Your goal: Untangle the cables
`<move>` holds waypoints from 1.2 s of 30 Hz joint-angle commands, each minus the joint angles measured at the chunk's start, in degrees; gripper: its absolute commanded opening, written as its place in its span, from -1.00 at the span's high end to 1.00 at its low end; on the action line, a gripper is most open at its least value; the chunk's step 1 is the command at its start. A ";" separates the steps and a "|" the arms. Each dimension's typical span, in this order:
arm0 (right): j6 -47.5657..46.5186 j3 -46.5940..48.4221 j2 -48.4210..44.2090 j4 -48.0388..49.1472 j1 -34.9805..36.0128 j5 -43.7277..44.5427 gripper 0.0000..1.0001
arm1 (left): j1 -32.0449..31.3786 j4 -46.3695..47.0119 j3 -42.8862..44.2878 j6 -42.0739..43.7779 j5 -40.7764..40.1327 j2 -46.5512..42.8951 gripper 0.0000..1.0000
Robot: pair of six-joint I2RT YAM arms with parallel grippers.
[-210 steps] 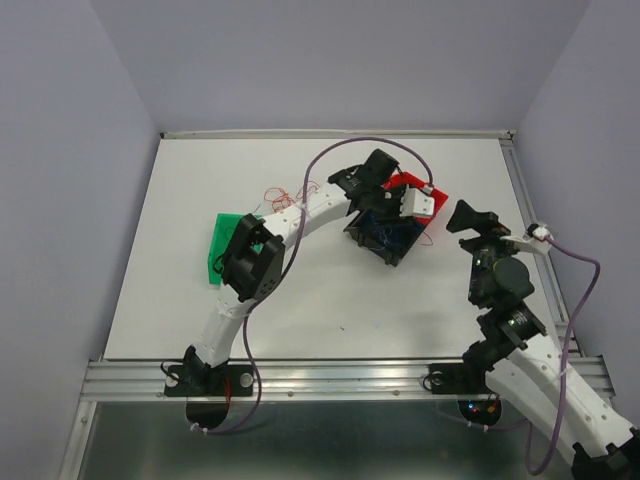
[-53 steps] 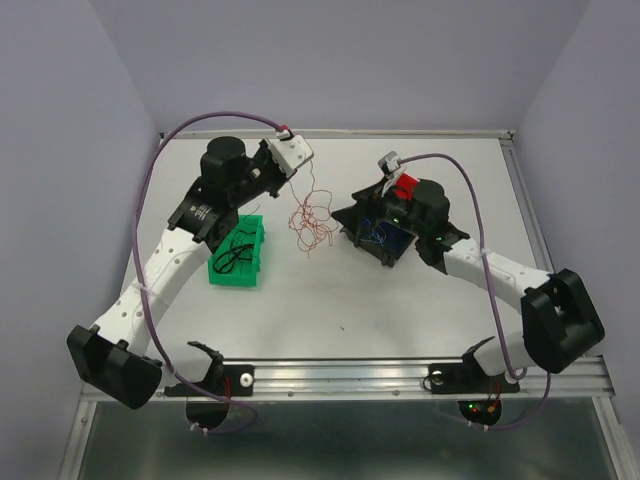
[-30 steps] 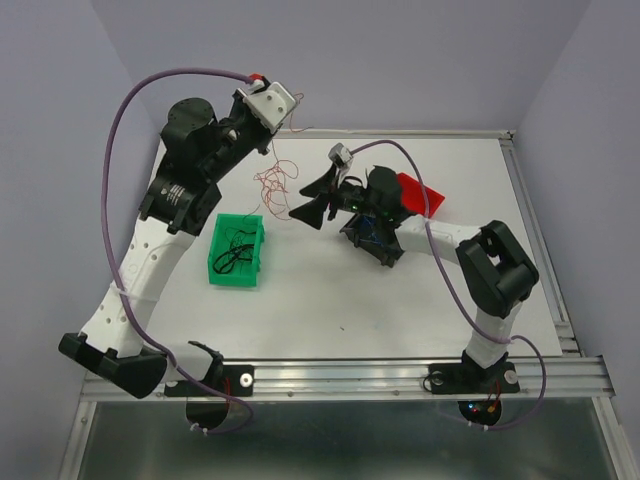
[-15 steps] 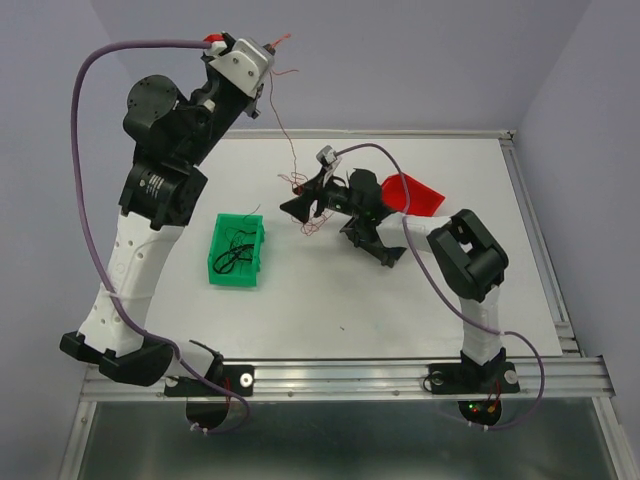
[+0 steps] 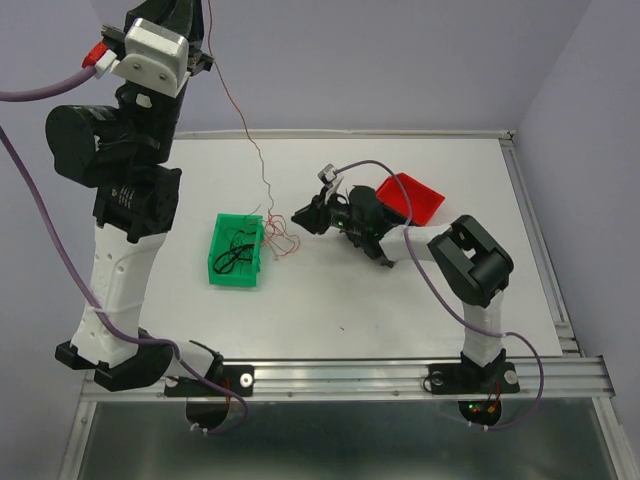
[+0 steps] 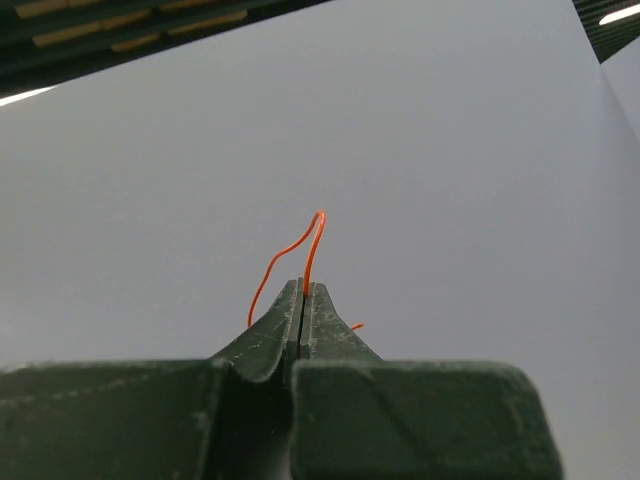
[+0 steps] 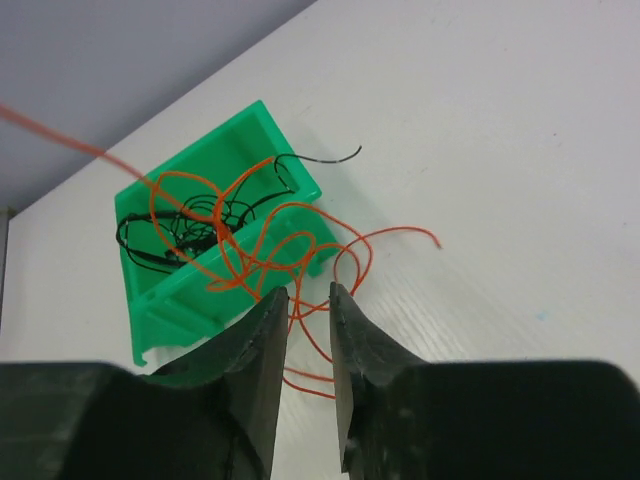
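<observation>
Tabletop (image 5: 330, 300): the step in hand looks like drawing one strand free of the snarl.
Green bin (image 5: 222, 272): it holds the black cables (image 5: 232, 255). Red loops lie across its right rim and on the tabletop just beside it.
Left tool (image 6: 303, 290): raised high, fingers together, clamped on the red cable (image 7: 265, 248).
Right tool (image 7: 308, 295): low at the loops, fingers narrowly apart, gripping nothing.
Next move: you'd likely pin the loops, then lift slowly.
Cable's long axis: steep, from the raised tool down to the snarl.
</observation>
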 commanded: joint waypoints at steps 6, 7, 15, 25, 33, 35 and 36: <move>-0.91 -1.96 -7.16 3.46 0.28 1.54 -0.35 | -0.75 7.84 -8.40 1.03 0.31 -0.24 1.00; -1.00 -1.96 -7.25 3.72 0.46 1.37 -0.46 | -0.66 7.84 -9.10 1.03 0.39 -0.23 1.00; -0.13 -1.44 -6.99 15.06 0.55 -11.11 -0.96 | -0.93 7.66 -9.99 0.15 1.44 -0.15 1.00; 2.07 6.65 -1.45 15.15 0.55 -6.01 -0.72 | -1.19 7.22 -9.64 -1.78 2.41 -1.11 1.00; 3.92 10.96 2.85 15.24 1.25 -9.27 -0.72 | -1.45 7.05 -8.41 -4.86 3.82 -1.99 1.00; 3.75 12.01 4.17 15.15 1.95 -8.92 -0.57 | -1.45 7.05 -8.06 -5.38 3.73 -1.91 1.00; 3.74 12.36 4.61 15.15 2.21 -8.91 -0.07 | -1.45 6.96 -8.06 -5.21 3.64 -1.99 1.00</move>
